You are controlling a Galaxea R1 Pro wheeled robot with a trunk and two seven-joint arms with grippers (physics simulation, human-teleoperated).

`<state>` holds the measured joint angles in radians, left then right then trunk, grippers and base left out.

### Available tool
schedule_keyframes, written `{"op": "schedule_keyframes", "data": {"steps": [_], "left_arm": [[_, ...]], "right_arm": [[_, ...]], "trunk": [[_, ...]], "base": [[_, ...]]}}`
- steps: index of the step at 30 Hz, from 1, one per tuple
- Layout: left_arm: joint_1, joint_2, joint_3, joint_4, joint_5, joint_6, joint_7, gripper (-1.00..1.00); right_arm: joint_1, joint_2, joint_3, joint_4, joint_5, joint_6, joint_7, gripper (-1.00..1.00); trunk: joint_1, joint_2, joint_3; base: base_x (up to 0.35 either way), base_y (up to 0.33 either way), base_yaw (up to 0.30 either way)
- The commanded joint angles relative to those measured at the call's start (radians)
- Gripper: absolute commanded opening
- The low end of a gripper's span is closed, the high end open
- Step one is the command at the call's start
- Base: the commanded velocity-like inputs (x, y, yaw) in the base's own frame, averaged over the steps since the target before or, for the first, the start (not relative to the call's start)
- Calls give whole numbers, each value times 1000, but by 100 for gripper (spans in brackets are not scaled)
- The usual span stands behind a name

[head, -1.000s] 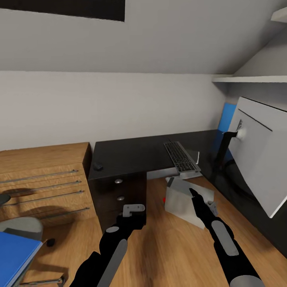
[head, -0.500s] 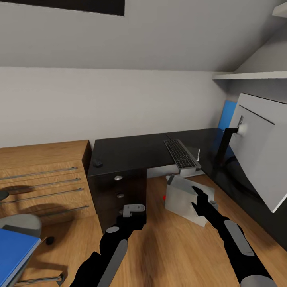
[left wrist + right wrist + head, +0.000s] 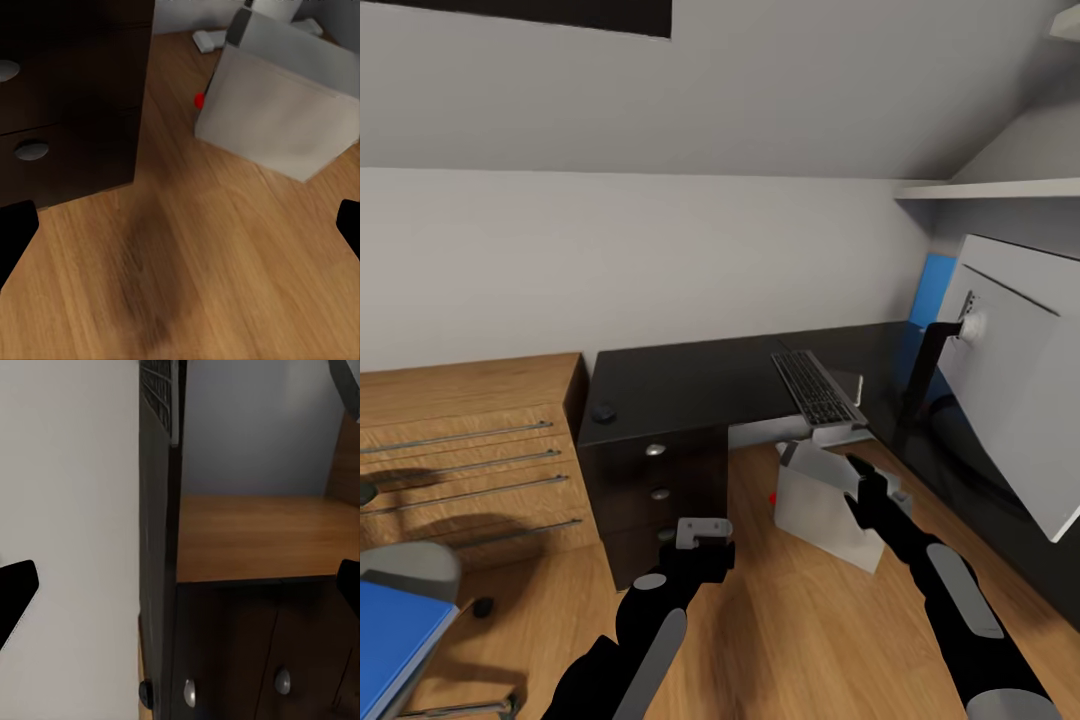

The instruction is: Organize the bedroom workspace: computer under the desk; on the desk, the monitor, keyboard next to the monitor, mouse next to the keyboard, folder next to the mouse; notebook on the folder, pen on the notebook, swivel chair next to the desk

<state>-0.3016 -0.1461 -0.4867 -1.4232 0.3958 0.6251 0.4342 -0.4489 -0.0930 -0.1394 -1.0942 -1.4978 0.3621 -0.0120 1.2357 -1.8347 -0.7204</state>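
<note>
The grey keyboard [image 3: 815, 388] lies on the black desk [image 3: 690, 385], its near end overhanging the desk's edge. A small dark mouse [image 3: 603, 411] sits at the desk's left front corner. The white-backed monitor [image 3: 1015, 385] stands on the desk's right wing. On the floor under the desk the white computer [image 3: 820, 495] stands tilted. A blue folder [image 3: 395, 640] rests on the swivel chair [image 3: 415, 568] at lower left. My left gripper [image 3: 702, 533] hangs open over the floor before the drawers. Open too, my right gripper [image 3: 860, 478] hovers above the computer. In the left wrist view the computer [image 3: 277, 105] is ahead.
A wooden dresser [image 3: 460, 450] stands left of the desk, beside the desk's dark drawer unit [image 3: 655, 490]. A blue panel [image 3: 932, 290] leans behind the monitor, and a shelf [image 3: 990, 188] runs above it. In the right wrist view the desk [image 3: 157, 547] appears sideways.
The camera has drifted a little, sliding the chair and folder toward the left edge. My right arm has reached slightly forward over the computer; the left gripper has barely moved.
</note>
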Motion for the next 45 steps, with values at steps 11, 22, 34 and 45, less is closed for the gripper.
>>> {"op": "schedule_keyframes", "data": {"steps": [11, 22, 34, 45], "left_arm": [[-1, -2, -5, 14, 10, 2, 9, 100], [-1, -3, -7, 19, 10, 2, 9, 100], [-1, -4, -7, 22, 11, 3, 9, 100], [-1, -5, -7, 23, 11, 4, 5, 100]], "right_arm": [[-1, -20, -2, -10, 5, 5, 95, 100], [-1, -35, -57, -4, 7, 5, 94, 100], [-1, -34, -72, 10, 5, 5, 93, 100], [-1, -34, -72, 19, 5, 5, 93, 100]], "trunk": [[0, 0, -1], [0, 0, -1], [0, 0, -1], [0, 0, -1]], "base": [[288, 0, 0], [306, -28, 0], [82, -19, 0], [73, -58, 0]]}}
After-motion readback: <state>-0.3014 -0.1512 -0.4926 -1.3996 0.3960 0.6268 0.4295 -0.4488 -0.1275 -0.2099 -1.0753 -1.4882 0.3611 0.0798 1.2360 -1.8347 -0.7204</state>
